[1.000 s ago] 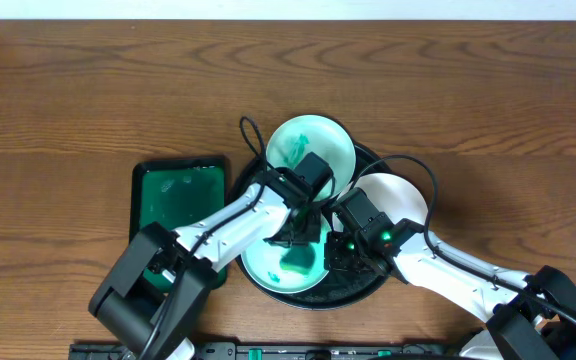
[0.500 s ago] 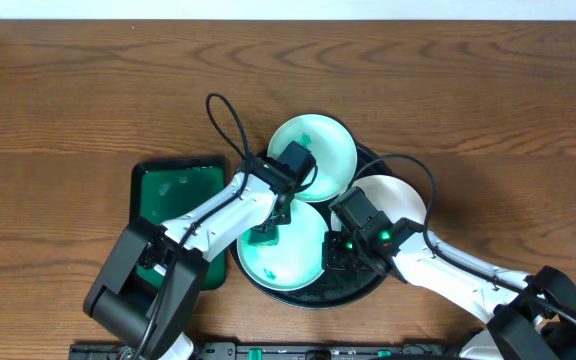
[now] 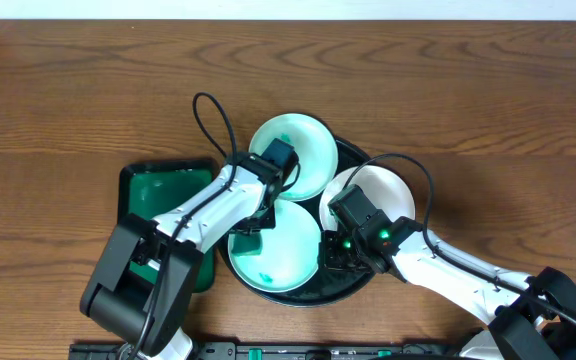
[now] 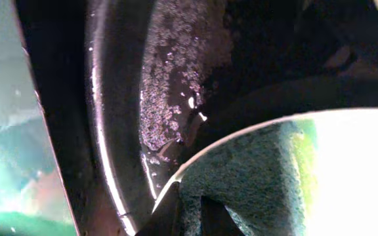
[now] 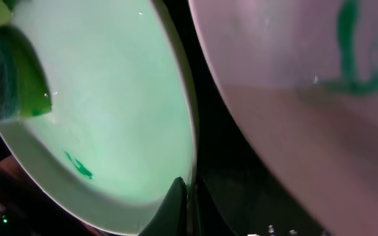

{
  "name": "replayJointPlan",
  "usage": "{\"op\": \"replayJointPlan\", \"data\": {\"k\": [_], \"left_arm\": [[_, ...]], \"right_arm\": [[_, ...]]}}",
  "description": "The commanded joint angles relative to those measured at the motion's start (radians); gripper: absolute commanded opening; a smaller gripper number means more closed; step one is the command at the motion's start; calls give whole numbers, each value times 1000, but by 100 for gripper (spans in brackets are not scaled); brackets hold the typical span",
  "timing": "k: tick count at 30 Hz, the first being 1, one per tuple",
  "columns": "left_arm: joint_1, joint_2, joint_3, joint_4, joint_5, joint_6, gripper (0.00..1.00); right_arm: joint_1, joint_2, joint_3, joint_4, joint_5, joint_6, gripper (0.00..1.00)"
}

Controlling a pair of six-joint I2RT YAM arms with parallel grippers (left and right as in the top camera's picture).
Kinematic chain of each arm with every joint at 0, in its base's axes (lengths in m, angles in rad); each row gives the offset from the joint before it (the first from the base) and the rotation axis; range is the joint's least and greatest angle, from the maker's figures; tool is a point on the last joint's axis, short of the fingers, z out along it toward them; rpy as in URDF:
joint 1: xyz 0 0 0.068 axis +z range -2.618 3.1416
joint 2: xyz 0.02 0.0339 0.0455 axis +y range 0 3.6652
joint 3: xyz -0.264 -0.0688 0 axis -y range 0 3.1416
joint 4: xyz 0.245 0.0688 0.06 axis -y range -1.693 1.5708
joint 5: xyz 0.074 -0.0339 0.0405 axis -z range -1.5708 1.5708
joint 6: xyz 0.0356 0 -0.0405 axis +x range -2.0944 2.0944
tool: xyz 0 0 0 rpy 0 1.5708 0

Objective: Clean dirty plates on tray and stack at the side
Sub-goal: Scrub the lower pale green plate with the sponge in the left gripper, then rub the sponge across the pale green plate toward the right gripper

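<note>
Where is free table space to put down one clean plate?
Bare table lies behind the tray and right of the white plate. The tray is crowded: three plates, left arm and right arm above. The green tray sits close on its left.

The left arm (image 3: pixel 200 207) reaches from the near left edge up and to the right, its wrist (image 3: pixel 274 163) bent so the left gripper (image 3: pixel 251 216) points back down toward the bench. Its jaws are closed tight on a sponge (image 4: pixel 241 177). The right arm (image 3: pixel 450 276) comes in low from the near right corner, stretched leftward. The right gripper (image 3: pixel 334 260) faces down, jaws pinched shut on the rim of a plate (image 5: pixel 110 98).
</note>
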State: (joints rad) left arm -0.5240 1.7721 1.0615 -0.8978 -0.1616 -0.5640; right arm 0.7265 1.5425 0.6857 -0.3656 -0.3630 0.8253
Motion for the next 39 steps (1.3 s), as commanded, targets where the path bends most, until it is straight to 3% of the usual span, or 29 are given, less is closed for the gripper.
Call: {"op": "replayJointPlan", "data": {"k": [1, 8, 14, 21, 27, 39], "left_arm": [[34, 44, -33, -43, -112, 27, 7], [34, 42, -25, -79, -163, 0, 7], [6, 42, -26, -82, 105, 193, 7], [-120, 42, -26, -10, 310, 311, 7], [-206, 42, -25, 104, 515, 307, 7], [-210, 42, -26, 238, 777, 300, 7]], "right_arm": [[14, 20, -47, -47, 37, -26, 1], [14, 20, -47, -47, 37, -26, 1], [14, 20, -47, -46, 37, -26, 1], [14, 20, -47, -47, 37, -26, 1], [14, 20, -47, -47, 37, -26, 1], [14, 20, -47, -50, 37, -26, 1]]}}
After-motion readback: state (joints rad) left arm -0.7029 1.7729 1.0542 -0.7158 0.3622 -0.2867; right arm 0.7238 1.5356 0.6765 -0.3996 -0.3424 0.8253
